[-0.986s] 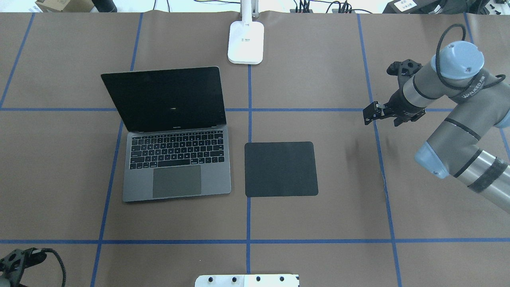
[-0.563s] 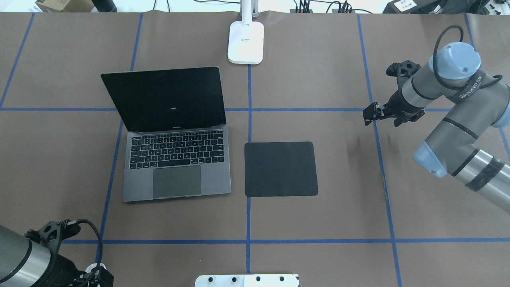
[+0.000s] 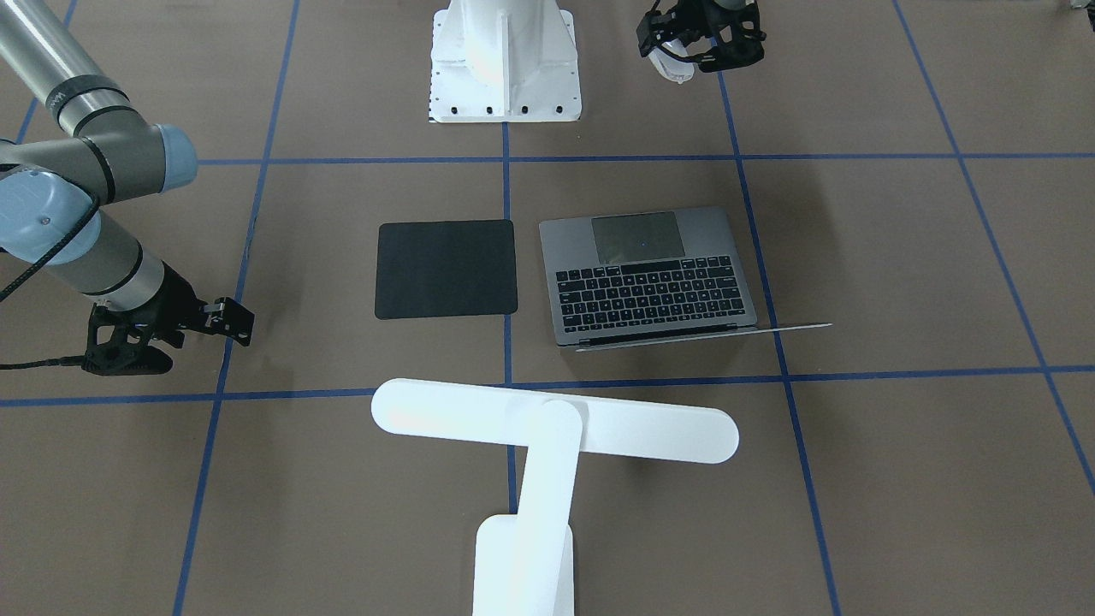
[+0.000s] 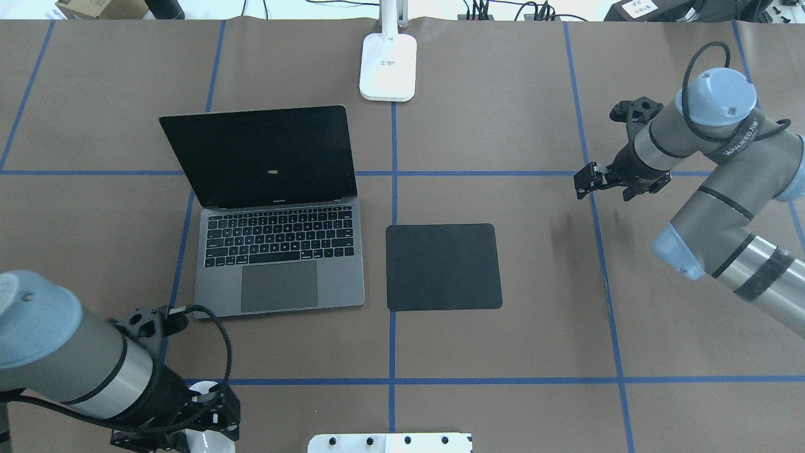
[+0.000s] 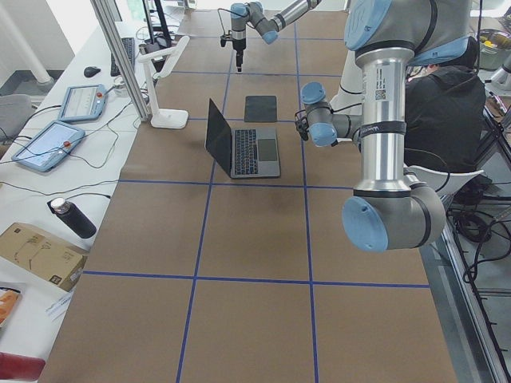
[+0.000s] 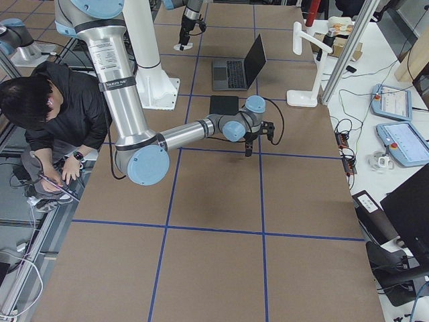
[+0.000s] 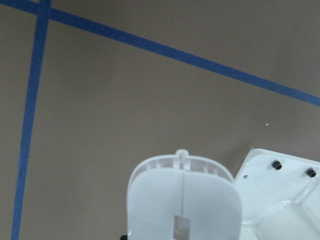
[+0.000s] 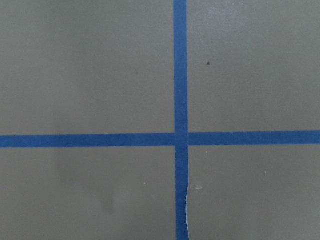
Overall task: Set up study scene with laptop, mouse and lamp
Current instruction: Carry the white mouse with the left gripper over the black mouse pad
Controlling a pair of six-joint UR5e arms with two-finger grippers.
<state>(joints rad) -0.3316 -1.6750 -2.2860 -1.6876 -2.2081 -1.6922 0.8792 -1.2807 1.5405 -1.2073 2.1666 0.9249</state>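
Left wrist-mounted view: white mouse (image 7: 182,200) in left tool (image 3: 676,58).

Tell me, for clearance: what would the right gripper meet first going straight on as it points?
Pointing down, the right gripper would probably meet only the table paper, near a blue tape crossing.

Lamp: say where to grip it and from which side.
Probably the lamp's flat upright arm, just above the base, approached level from the robot's side. The arm is its narrowest part; the base and bar head look too wide to pinch.
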